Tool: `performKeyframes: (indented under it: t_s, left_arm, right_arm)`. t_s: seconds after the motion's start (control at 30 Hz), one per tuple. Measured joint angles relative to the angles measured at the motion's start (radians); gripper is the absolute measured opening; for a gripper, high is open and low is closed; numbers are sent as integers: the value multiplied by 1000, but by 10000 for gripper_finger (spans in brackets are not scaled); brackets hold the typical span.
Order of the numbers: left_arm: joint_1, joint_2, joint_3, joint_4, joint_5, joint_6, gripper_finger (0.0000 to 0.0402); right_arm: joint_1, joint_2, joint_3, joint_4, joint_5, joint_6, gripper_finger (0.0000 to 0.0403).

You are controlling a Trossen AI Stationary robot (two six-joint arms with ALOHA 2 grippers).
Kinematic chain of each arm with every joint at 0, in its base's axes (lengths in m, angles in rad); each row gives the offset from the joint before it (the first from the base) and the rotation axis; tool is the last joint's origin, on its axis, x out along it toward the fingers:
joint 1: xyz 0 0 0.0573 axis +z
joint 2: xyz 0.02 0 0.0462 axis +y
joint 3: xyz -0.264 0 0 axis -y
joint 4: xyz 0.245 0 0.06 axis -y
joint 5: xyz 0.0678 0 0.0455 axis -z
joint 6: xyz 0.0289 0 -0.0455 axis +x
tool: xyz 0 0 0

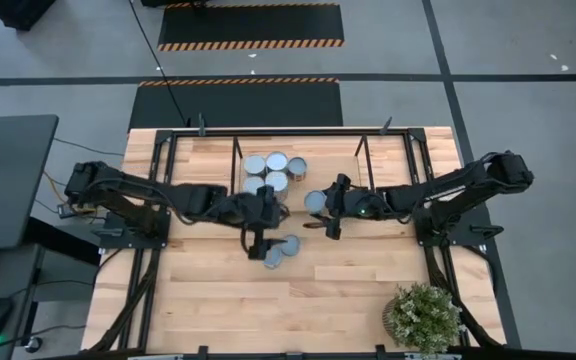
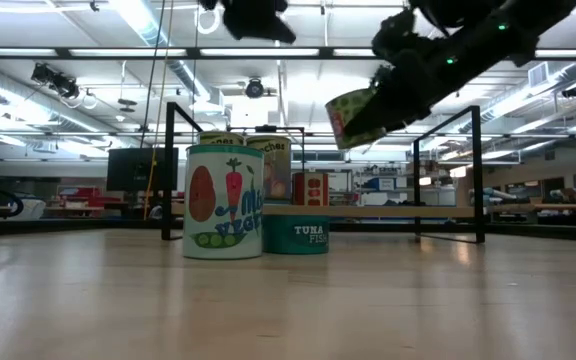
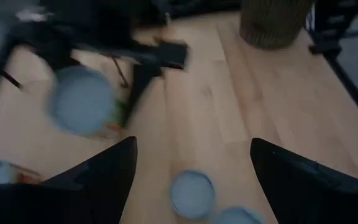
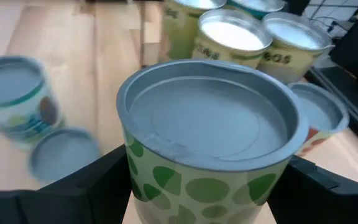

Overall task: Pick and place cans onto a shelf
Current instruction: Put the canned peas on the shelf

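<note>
Above the table, just beside the shelf, the right gripper holds a green-spotted can clamped between its two fingers, lifted clear of the wood and tilted in the low view. Five cans stand clustered on the shelf, and two more sit on the table on the near side of the shelf, one tall with a vegetable label, one squat tuna tin. Over those two the left gripper hangs with its fingers spread wide, holding nothing.
</note>
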Motion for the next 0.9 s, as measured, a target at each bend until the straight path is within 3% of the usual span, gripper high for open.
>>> performKeyframes:
  t_s: [0.27, 0.6, 0.9]
  left_arm:
    - [-41, -29, -153, 144, -45, -76, 318]
    - [-101, -250, -385, 298, -107, -124, 318]
    - [-176, -383, -467, 346, -171, -152, 318]
  right_arm:
    - [-86, 127, 121, -39, -79, -22, 309]
    - [-150, 280, 253, -190, -71, -3, 309]
    - [-185, 321, 299, -255, -95, -2, 309]
